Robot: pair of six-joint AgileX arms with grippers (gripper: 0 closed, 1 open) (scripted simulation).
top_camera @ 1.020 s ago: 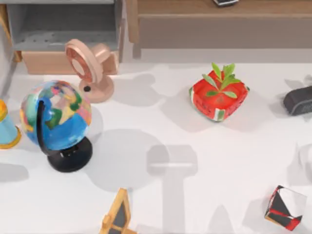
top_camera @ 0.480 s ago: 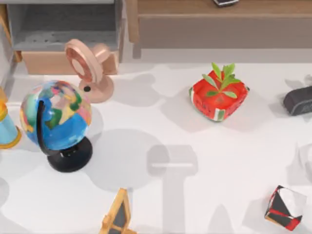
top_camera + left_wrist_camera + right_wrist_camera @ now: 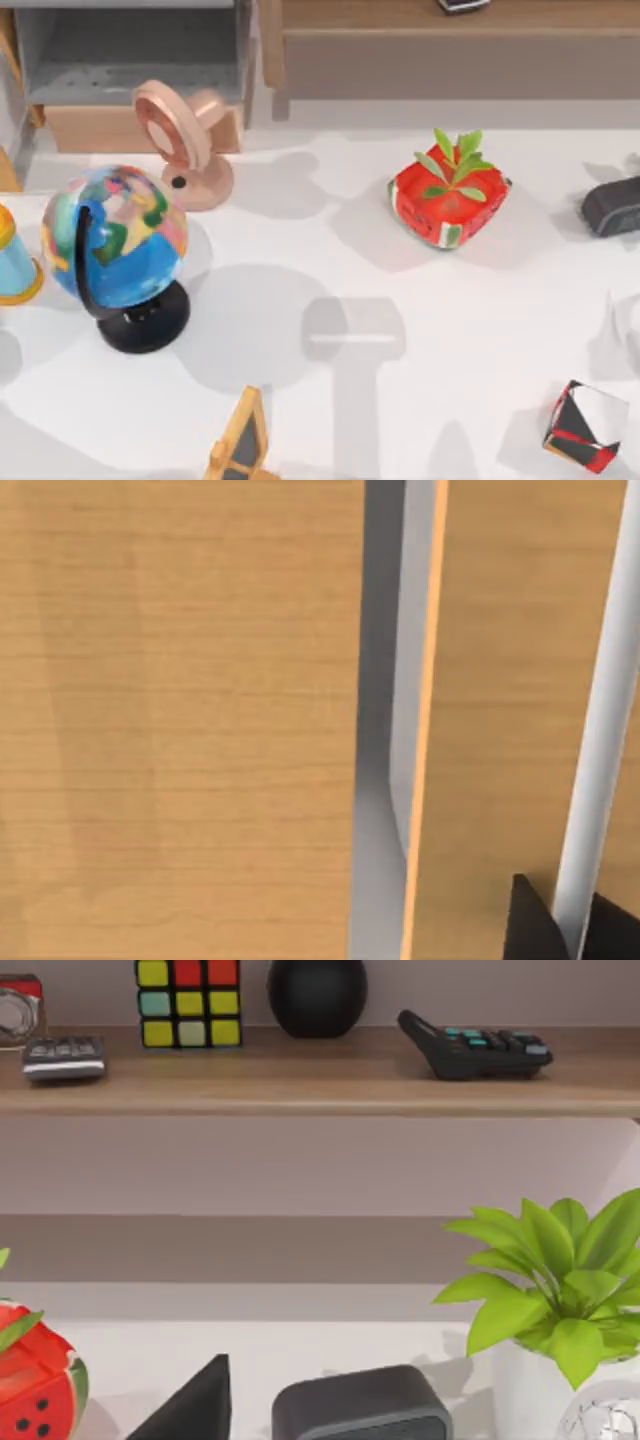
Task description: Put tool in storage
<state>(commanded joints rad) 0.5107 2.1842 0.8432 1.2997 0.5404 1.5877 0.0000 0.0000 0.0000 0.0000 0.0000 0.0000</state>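
The thin pale strip near the middle of the table is only a lit gap in a grey shadow, not the tool. The storage (image 3: 100, 125) is an open grey drawer with a wooden front at the back left. My left gripper (image 3: 565, 930) is close against light wooden panels split by a grey gap, with a white bar running past it. In the right wrist view, my right gripper (image 3: 200, 1405) shows as a dark wedge low over the table's right side. It faces a dark grey box (image 3: 360, 1405).
A globe (image 3: 115, 240) and a pink round stand (image 3: 185, 135) sit in front of the drawer. A red pot with a plant (image 3: 448, 195) is at the right. An orange-framed triangle (image 3: 240, 440) and a black-white-red cube (image 3: 585, 425) lie near the front edge.
Shadows at the table's front left have shifted and spread. A brown wedge has come into the top view at the left edge. No object on the table has moved.
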